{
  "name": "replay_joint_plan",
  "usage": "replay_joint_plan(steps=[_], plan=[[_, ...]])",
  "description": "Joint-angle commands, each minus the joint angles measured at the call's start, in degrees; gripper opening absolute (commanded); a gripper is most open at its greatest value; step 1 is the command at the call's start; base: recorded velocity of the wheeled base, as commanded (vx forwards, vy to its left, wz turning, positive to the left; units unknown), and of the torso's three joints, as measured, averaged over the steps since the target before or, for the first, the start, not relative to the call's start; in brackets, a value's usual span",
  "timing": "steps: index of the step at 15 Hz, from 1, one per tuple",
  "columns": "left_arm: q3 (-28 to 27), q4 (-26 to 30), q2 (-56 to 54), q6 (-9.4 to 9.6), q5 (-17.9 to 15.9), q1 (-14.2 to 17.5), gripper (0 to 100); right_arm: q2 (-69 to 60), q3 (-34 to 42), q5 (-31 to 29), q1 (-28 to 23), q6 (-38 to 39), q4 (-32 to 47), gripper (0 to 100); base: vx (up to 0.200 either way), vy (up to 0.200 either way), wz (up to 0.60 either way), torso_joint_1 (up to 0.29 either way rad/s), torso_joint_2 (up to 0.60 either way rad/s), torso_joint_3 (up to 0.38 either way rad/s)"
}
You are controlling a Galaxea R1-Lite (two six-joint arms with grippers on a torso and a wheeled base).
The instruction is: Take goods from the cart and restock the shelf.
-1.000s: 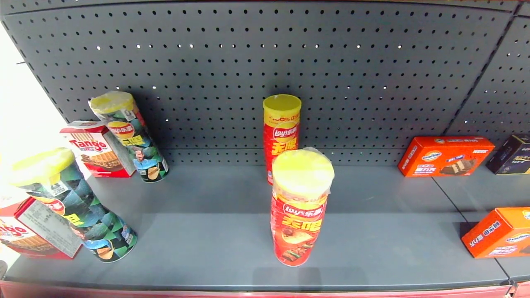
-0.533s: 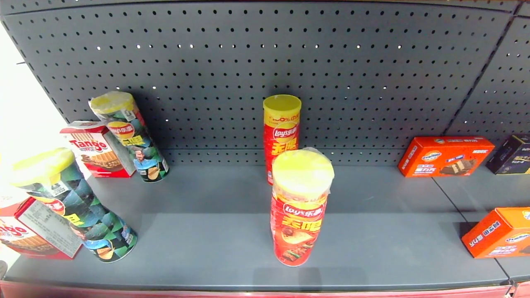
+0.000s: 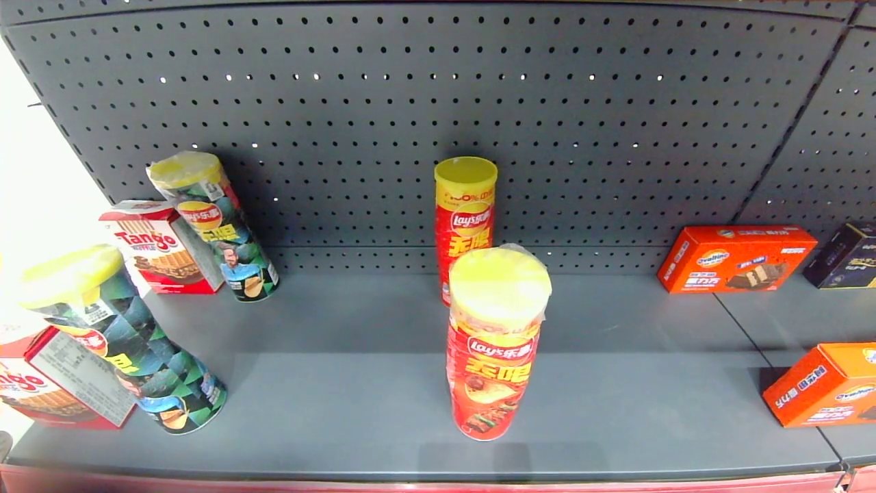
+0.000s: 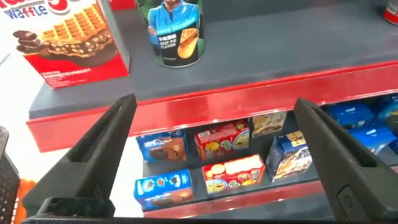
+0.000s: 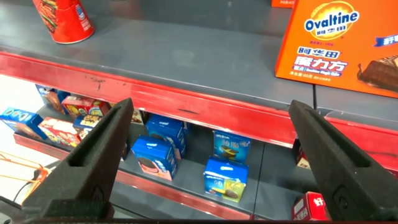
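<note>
L gripper point(image 4: 211, 171) wide apart, green chip can point(image 4: 177, 31) on shelf point(image 4: 280, 37) beyond it; R gripper point(image 5: 208, 165) apart too, orange box point(image 5: 339, 43) ahead.

A dark grey metal back wall full of small round holes point(image 3: 438, 103) stands behind the flat grey metal shelf point(image 3: 342, 383). The shelf has a red front strip point(image 4: 261, 90). Bright white light point(image 3: 27, 171) glows past its left end.

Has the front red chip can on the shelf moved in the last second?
No. The front red chip can stands upright in the same spot, just ahead of the rear red can by the pegboard, as before.
</note>
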Motion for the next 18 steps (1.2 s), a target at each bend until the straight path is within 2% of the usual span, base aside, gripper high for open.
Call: replay_joint_plan(steps=[1, 2, 3, 4, 9, 13, 14, 15, 16, 17, 18], plan=[[0.0, 0.0, 0.02, 0.06, -0.01, 0.01, 100, 0.07, 0.0, 0.02, 0.03, -0.02, -0.01, 100, 0.0, 0.0, 0.0, 0.0, 0.0, 0.0], [0.0, 0.0, 0.02, -0.03, 1.66, 0.01, 100, 0.07, 0.0, 0.02, 0.03, -0.02, -0.01, 100, 0.0, 0.0, 0.0, 0.0, 0.0, 0.0], [0.0, -0.09, 0.02, -0.03, 6.23, 0.01, 100, 0.07, 0.0, 0.02, 0.03, -0.02, -0.01, 100, 0.0, 0.0, 0.0, 0.0, 0.0, 0.0], [0.0, -0.09, 0.02, -0.3, 7.46, 0.1, 100, 0.07, 0.0, 0.02, 0.03, -0.02, -0.01, 100, 0.0, 0.0, 0.0, 0.0, 0.0, 0.0], [0.0, 0.08, 0.64, -0.47, 6.41, -0.34, 100, 0.07, 0.0, -0.07, 0.03, -0.02, -0.01, 100, 0.0, 0.0, 0.0, 0.0, 0.0, 0.0], [0.0, 0.08, 0.55, -0.38, 6.41, -0.17, 100, 0.07, 0.0, -0.86, 3.81, 0.07, -0.01, 100, 0.0, 0.0, 0.0, 0.0, 0.0, 0.0], [0.0, 0.26, 0.82, -0.47, 6.23, -0.34, 100, 2.18, 0.0, -2.18, 2.58, -0.02, -0.28, 100, 0.0, 0.0, 0.0, 0.0, 0.0, 0.0], [0.0, 0.26, 0.82, -0.38, 6.23, -0.43, 100, 6.23, -4.48, -3.14, 1.08, 2.0, -0.8, 100, 0.0, 0.0, 0.0, 0.0, 0.0, 0.0], [0.0, 0.26, 0.55, -0.47, 6.32, -0.25, 100, 17.48, -15.03, -3.93, -1.73, 10.18, -0.8, 100, 0.0, 0.0, 0.0, 0.0, 0.0, 0.0], [0.0, 0.17, 0.46, -0.47, 6.32, -0.08, 100, 25.12, -21.97, -3.41, -3.31, 15.54, -0.8, 100, 0.0, 0.0, 0.0, 0.0, 0.0, 0.0], [0.0, 0.0, 0.46, -0.38, 6.58, -0.08, 100, 27.85, -25.58, -2.18, -2.96, 13.87, -0.36, 100, 0.0, 0.0, 0.0, 0.0, 0.0, 0.0]])
